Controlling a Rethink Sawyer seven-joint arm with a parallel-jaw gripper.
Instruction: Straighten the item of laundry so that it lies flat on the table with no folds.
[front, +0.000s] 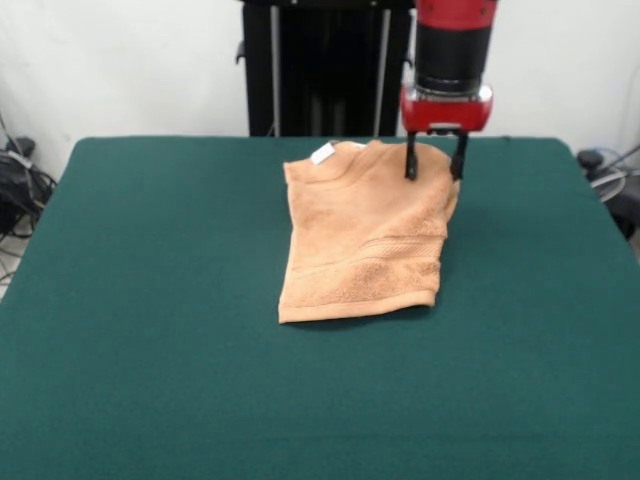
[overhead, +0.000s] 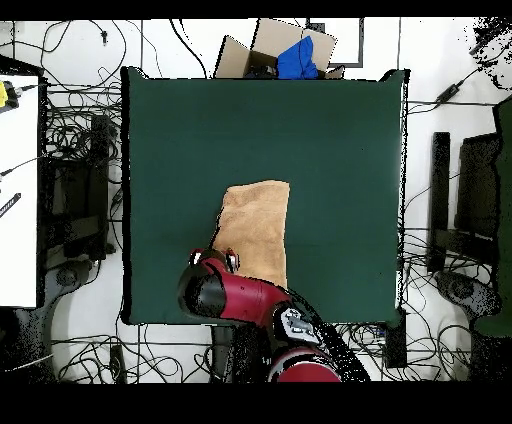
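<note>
**Clerk:** Dark green felt-like table top (front: 150, 350), large and rectangular, is entered first; a white wall and a black stand are noted behind it, with cables and a cardboard box holding something blue (overhead: 296, 56) recorded on the floor around it in the overhead view.

**Checker:** And the item of laundry?

**Clerk:** One light orange-tan terry cloth hand towel (front: 365, 245), rectangular, with woven border bands and a small white tag (front: 322, 153) at its far edge. It is listed as lying on the table's far half, nearer the far edge than the near one and close to the middle of the width, well clear of every corner.

**Checker:** Condition?

**Clerk:** Folded over on itself. A doubled layer is suggested by the rounded far corner and the narrow outline, so the flattening is judged not yet done; the whole unfolding is taken to remain.

**Checker:** Gripper?

**Clerk:** One black two-fingered gripper (front: 434, 160) on a red and black arm (overhead: 235, 296), recorded directly over the towel's far corner. The fingers are seen parted, with the cloth's edge showing between them and nothing clamped. The tips are at that corner of the cloth; whether they touch it cannot be told.
</note>
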